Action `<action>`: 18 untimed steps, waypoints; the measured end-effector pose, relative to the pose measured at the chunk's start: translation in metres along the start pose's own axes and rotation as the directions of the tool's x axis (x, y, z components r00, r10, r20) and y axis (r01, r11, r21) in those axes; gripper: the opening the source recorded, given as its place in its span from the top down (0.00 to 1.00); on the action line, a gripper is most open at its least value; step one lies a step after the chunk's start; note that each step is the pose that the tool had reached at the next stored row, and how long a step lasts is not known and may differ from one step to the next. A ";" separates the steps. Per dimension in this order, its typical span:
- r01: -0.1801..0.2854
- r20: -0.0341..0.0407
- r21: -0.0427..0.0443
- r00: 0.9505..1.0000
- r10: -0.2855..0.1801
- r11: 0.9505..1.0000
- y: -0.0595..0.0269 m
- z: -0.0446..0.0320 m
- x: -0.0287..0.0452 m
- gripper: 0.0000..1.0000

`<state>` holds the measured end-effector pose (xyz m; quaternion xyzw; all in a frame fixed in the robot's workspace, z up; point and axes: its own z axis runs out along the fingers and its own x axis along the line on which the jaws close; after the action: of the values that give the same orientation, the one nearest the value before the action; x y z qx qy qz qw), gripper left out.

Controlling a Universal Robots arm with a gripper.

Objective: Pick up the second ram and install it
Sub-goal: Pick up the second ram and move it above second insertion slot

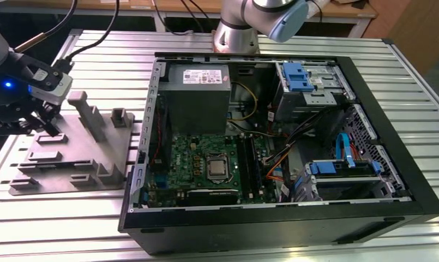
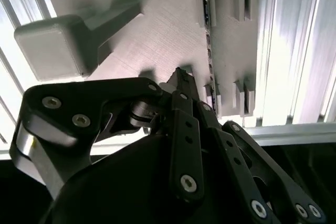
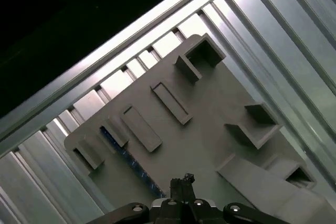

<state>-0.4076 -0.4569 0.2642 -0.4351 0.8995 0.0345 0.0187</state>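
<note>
On the gripper (image 3: 184,180) the jaws sit together, clamping nothing, close over the grey holder plate (image 3: 210,124). The second ram (image 3: 128,158) stands on edge in that plate's slots, just beside the tips. The plate lies on the ribbed metal surface (image 1: 59,218), beside the open computer case (image 1: 277,232).

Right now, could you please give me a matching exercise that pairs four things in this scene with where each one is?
Things:
1. second ram
2. tool
3. motherboard
4. power supply

Places:
A. green board lying inside the open case
B. grey box inside the open case, next to the motherboard
C. seated in the holder blocks on the grey plate
D. above the grey plate, close to the second ram

Pairs: 1-C; 2-D; 3-A; 4-B
</note>
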 end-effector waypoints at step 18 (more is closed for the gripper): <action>0.321 -0.011 -0.023 0.947 -0.321 0.947 -0.0003 0.0076 0.0005 0.90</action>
<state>-0.4076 -0.4569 0.2565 -0.5762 0.8164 0.0371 0.0128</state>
